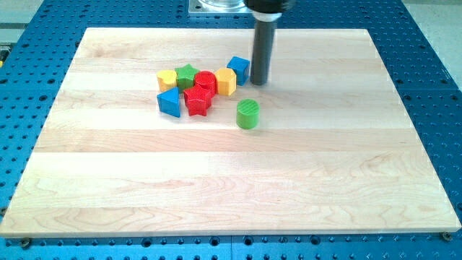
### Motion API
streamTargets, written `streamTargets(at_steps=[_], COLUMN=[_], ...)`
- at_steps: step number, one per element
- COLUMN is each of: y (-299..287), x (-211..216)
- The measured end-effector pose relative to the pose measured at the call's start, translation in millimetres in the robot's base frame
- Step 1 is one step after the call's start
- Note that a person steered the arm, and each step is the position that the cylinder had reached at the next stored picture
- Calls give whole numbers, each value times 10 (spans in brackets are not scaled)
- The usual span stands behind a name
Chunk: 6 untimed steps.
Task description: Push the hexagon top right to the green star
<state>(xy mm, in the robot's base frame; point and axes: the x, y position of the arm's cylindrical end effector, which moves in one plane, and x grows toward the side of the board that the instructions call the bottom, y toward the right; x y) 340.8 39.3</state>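
The yellow hexagon [226, 81] sits at the right end of the cluster of blocks near the board's upper middle, touching the red cylinder-like block [206, 80] on its left and close to the blue cube [239, 68] at its upper right. The green star [187, 74] lies further toward the view's left, between the red block and a yellow block [167, 79] at the cluster's left end, whose shape we cannot make out. Below them are the red star [198, 100] and the blue triangular block [170, 102]. The green cylinder [247, 113] stands apart, toward the view's lower right of the group.

We carry no jaws or pads, so there is nothing to spread or pinch: our rod simply stands upright, and our tip [260, 83] rests on the wooden board [216, 180] just to the right of the blue cube and a little right of the hexagon, touching neither as far as we can tell.

We judge that we are at the approach step, lined up on the hexagon's right side but not yet pushing. The hexagon is still separated from the star by the red block. The next move calls for care: a straight leftward push would drive the hexagon into the red block and could shove the star away. We would do better to work the hexagon around the top of the red block, keeping clear of the blue cube.
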Motion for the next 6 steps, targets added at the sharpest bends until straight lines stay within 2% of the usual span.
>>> streamTargets(at_steps=[1,2,3,4,6], y=[-183,-134,65,-163,-418], x=[-101,-393,-148,299,207])
